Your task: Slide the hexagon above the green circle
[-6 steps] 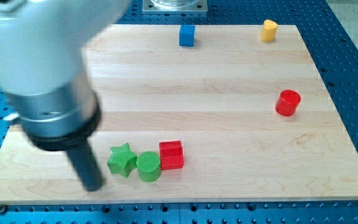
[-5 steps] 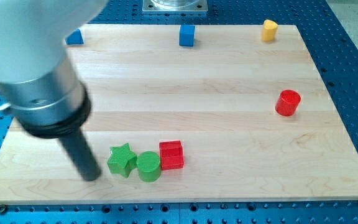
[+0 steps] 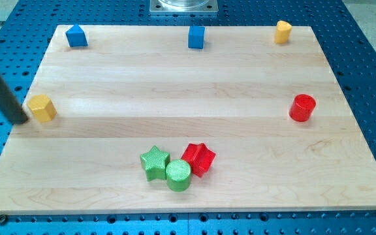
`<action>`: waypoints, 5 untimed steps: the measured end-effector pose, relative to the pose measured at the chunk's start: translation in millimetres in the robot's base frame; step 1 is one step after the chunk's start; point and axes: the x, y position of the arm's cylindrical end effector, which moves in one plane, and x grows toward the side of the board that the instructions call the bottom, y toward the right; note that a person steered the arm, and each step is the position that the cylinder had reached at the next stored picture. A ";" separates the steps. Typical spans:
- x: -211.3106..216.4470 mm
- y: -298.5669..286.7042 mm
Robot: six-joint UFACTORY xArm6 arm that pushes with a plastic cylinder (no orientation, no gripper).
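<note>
my tip (image 3: 22,121) at the view's left counter (image 3: 240,78) edge, just left of the yellow hexagon (image 3: 42,108) | no hand on this rod, nothing clamped | green circle (image 3: 178,175) bottom centre, touching green star (image 3: 154,162) and red star (image 3: 198,158), far from the hexagon

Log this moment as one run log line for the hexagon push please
tip at view's left edge, just left of yellow hexagon | green circle at bottom centre, touching green star and red star | hexagon not yet above circle
</note>
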 end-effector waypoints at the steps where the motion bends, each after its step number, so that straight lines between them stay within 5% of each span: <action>1: -4.6 40.0; 3: 61.7 136.5; 5: 62.5 232.2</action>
